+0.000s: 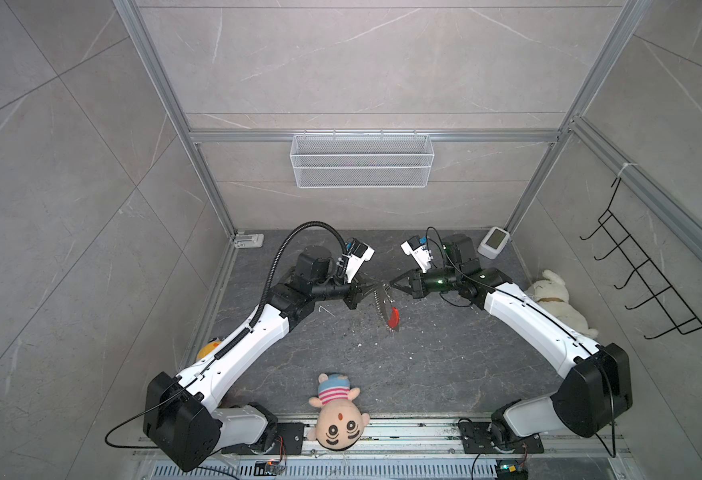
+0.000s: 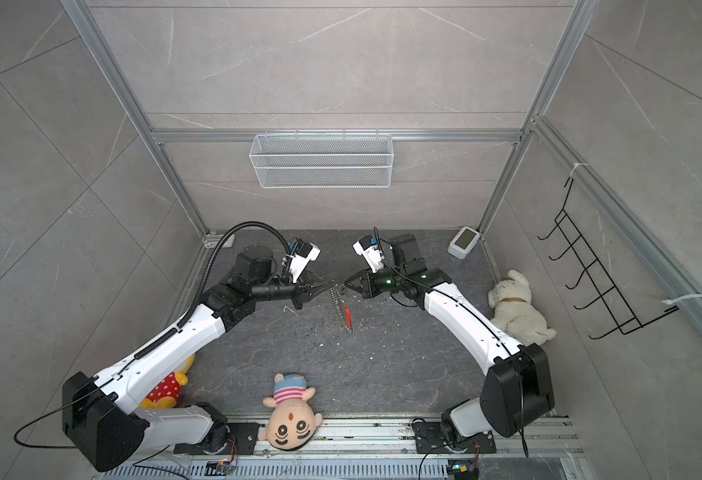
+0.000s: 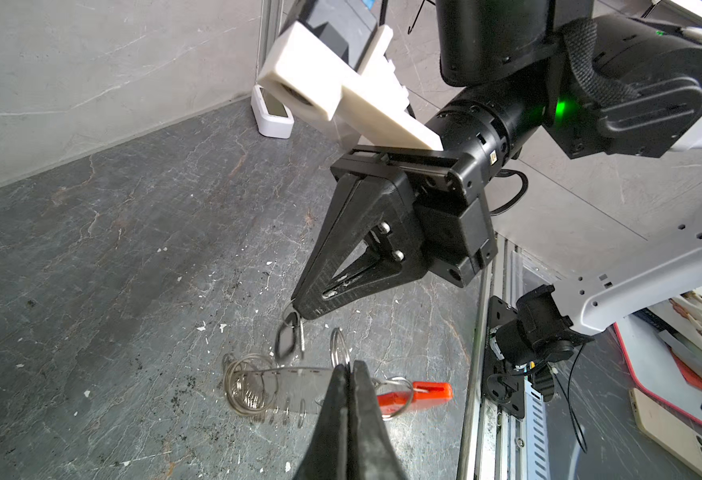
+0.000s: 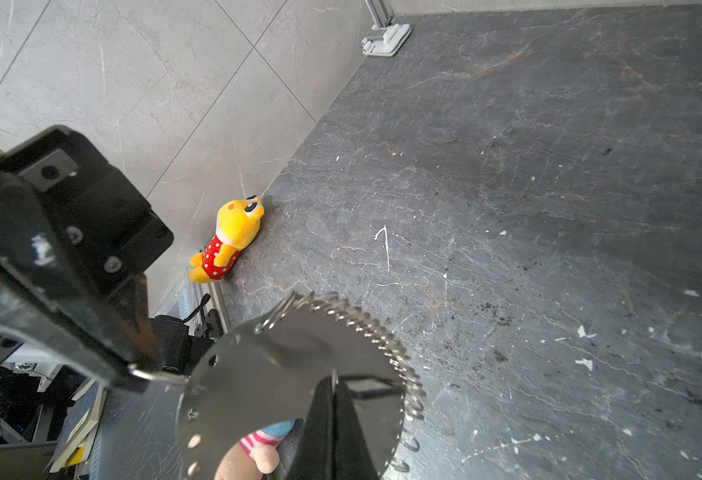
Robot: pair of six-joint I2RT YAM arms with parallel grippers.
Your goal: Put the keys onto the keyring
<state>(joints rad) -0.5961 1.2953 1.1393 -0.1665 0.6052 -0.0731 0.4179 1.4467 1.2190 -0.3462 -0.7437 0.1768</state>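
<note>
Between my jaws nothing looks joined yet: left jaws clamp the keyring (image 3: 251, 388), right jaws pinch the keys (image 3: 288, 343) just beside.

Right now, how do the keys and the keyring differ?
The keys are a tiny dark bunch; the keyring is a much larger silvery loop carrying many small rings and a red piece. The keys dangle from the right hand; the keyring is pinched by the left hand. Shared: each is gripped by a shut hand.

The keyring (image 3: 244, 390) has silver rings and a red segment; the keys (image 3: 288, 344) are black. Plush bear (image 4: 233, 232) — yellow, red dress with white dots. Plush doll (image 1: 338, 422) — pink-blue striped shirt.
</note>
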